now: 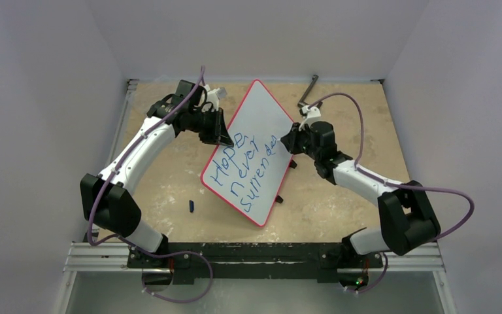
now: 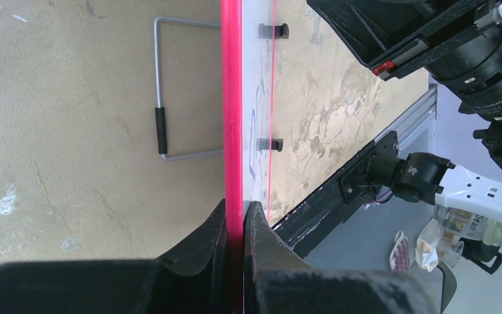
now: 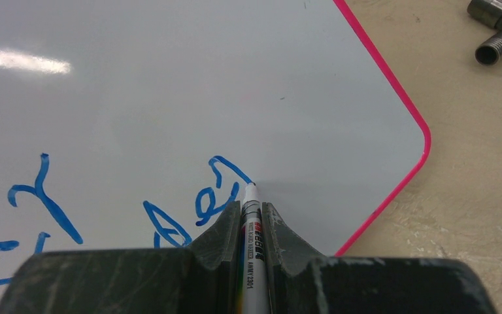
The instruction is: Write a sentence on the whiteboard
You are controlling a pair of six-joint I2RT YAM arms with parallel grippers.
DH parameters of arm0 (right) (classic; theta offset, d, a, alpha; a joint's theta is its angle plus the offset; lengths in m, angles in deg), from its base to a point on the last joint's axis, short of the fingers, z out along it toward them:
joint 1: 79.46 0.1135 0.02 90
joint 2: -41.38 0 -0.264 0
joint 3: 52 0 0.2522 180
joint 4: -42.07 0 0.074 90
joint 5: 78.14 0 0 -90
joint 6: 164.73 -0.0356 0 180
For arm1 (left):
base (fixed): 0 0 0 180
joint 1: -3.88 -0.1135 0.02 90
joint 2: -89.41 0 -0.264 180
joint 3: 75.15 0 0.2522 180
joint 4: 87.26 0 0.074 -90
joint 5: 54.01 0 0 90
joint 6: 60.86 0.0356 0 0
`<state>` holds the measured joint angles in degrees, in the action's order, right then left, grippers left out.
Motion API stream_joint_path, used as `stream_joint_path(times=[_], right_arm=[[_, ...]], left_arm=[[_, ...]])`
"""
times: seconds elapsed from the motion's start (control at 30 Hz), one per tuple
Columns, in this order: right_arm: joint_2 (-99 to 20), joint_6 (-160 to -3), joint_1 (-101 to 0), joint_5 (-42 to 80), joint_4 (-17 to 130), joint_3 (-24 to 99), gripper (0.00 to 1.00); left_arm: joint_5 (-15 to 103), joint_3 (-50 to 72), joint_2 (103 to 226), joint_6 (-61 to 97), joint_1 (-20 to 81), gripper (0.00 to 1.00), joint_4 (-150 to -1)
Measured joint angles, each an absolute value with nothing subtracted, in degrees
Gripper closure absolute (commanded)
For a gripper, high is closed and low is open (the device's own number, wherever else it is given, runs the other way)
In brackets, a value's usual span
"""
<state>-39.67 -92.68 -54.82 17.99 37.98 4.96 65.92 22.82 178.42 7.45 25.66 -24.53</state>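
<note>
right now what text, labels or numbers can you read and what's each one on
"Hope": top line of the sentence on the whiteboard
"never": middle line
"surrende": bottom line, unfinished
"ANNY 2301": marker barrel, faint; its other print is blurred
label on the bottle: too small to read

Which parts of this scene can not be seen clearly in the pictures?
1. Right wrist view: the sentence is cut off by the left edge and the right gripper.
2. Left wrist view: the whiteboard is edge-on, so the writing is unreadable.
3. Top view: the right gripper hides the marker; the small blue object is too small to name.
</note>
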Motion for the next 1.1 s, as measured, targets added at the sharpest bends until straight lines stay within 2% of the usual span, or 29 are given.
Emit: stream_joint_path(times=[0.5,1.1], right_arm=[[-38.8,-92.68,-54.89,17.18,38.22,3.17,1.0],[-41.44,-92.71,-54.78,18.58,41.39,10.32,1.0]], left_arm=[[65.73,22.82,178.31,7.43,25.79,1.0,-24.53],[65.11,22.93,178.11,7.38,26.21,1.0,-24.51]])
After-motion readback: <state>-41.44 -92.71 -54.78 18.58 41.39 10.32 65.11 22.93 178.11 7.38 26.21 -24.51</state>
